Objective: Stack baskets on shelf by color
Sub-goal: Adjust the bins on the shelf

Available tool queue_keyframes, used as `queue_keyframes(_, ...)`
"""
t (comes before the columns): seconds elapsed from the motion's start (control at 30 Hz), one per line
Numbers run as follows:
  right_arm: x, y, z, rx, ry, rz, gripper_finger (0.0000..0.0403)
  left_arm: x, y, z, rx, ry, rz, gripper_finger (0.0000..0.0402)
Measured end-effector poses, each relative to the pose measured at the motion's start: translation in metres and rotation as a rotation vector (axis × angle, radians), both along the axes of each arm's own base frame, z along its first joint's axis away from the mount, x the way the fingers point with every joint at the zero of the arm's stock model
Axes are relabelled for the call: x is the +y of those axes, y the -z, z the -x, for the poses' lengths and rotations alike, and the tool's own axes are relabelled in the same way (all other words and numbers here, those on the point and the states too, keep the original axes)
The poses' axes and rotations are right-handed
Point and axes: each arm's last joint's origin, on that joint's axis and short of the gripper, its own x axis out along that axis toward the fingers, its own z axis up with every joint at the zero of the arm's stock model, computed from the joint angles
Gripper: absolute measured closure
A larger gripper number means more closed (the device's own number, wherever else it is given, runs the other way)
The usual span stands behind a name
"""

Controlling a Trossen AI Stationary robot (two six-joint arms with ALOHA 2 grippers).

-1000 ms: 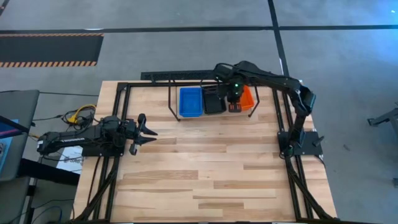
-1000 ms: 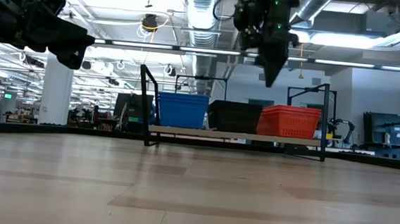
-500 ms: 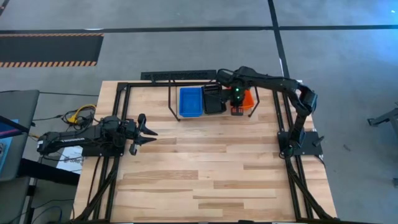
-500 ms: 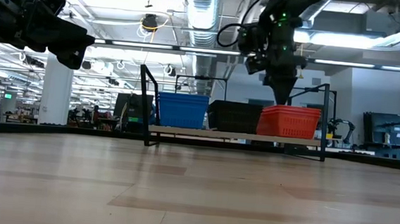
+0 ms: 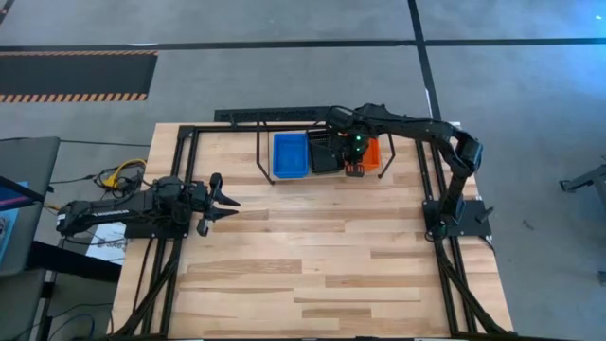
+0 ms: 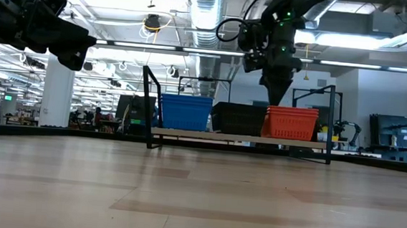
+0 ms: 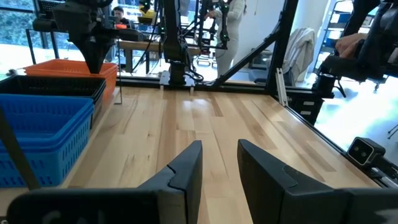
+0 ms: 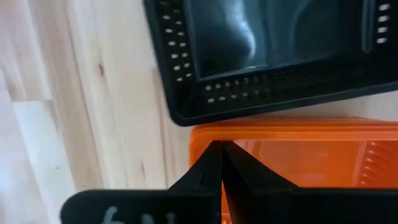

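Three stacks of baskets stand side by side on the shelf (image 6: 238, 137) at the table's far side: blue (image 5: 291, 154), black (image 5: 326, 153) and red-orange (image 5: 375, 150). My right gripper (image 6: 275, 99) points straight down, shut and holding nothing. Its tips are at the red-orange stack's (image 6: 293, 123) rim, at the end next to the black stack (image 6: 239, 118). My left gripper (image 5: 227, 199) waits level and open near the table's left edge, far from the baskets. My right gripper's shut fingertips (image 8: 219, 155) stand from above on or just over the red-orange basket's rim (image 8: 261, 132), at the end beside the black basket (image 8: 267, 62). I cannot tell whether they touch it.
Black frame rails run along the table's left (image 5: 175, 189) and right (image 5: 423, 180) sides. The right arm's base (image 5: 456, 216) sits at the right edge. The plank tabletop (image 5: 312, 256) lies bare between the shelf and the near edge.
My right gripper, still shut, has come down from well above the shelf to the red-orange stack's rim. It swung a little toward the table's right edge and back toward the black stack. The baskets have not moved.
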Motion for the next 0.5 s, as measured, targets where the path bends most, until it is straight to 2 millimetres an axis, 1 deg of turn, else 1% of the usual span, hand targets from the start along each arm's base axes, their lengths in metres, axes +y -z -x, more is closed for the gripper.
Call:
queue_keyframes(0.3,0.016,0.001,0.003,0.090,-0.028,-0.051,0.0374,0.000,0.000,0.000,0.005,0.000,0.000,0.0313)
queue_keyframes(0.5,0.023,0.001,-0.001,0.085,-0.061,-0.046,0.0376,0.000,0.000,0.000,0.005,0.000,0.000,0.0313)
